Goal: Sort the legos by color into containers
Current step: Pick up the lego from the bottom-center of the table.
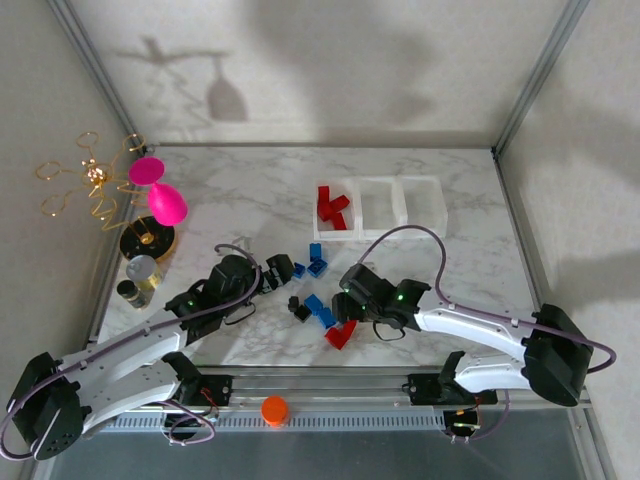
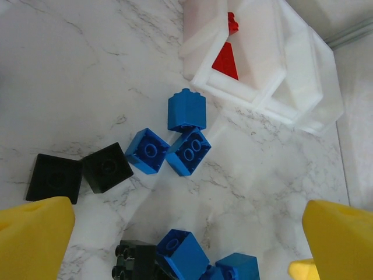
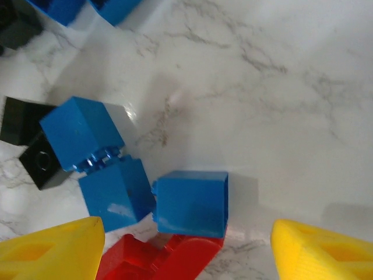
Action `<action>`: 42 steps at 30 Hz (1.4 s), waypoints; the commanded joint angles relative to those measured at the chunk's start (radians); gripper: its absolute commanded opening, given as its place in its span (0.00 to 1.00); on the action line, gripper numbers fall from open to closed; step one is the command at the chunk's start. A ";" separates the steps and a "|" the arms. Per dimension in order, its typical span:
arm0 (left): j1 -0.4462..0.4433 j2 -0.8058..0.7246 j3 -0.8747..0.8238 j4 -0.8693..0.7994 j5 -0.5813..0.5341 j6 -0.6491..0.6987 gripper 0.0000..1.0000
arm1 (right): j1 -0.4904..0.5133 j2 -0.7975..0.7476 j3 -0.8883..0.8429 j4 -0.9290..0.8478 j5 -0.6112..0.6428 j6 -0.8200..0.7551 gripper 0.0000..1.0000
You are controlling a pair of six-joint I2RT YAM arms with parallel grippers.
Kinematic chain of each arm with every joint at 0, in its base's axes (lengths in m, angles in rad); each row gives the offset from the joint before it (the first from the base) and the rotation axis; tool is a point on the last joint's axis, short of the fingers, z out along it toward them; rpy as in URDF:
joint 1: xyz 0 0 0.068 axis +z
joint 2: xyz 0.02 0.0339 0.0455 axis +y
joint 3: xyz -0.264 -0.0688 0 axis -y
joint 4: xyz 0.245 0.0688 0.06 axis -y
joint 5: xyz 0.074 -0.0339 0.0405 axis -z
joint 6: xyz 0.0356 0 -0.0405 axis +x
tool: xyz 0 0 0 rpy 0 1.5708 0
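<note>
1. My right claw (image 3: 186, 251) stands spread over the glossy marble surface (image 3: 280, 87) - a red brick (image 3: 157, 259) lies between its yellow tips, unpinched.
2. Boxy blue bricks (image 3: 192, 204) and a studded black brick (image 3: 41, 160) sit just beyond.
3. My left claw (image 2: 186, 236) is spread too, holding nothing.
4. Of the translucent white bins (image 1: 400, 200), the leftmost holds red bricks (image 1: 330, 208) - the rest lie loose.

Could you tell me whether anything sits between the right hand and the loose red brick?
Nothing visible: the red brick lies between the fingers of the open right hand, blue bricks crowding its far edge.
</note>
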 commanded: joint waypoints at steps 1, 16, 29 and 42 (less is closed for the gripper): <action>-0.016 -0.012 -0.011 -0.012 0.007 0.007 1.00 | 0.038 0.000 -0.034 -0.008 -0.009 0.090 0.75; -0.059 0.017 -0.008 0.006 0.001 0.015 1.00 | 0.108 0.089 -0.076 -0.037 0.016 0.192 0.68; -0.064 0.026 -0.002 0.026 0.000 0.011 1.00 | 0.109 0.099 -0.067 -0.087 0.053 0.157 0.48; -0.070 0.023 0.000 0.031 -0.023 -0.001 1.00 | 0.108 0.132 -0.024 -0.085 0.122 0.113 0.31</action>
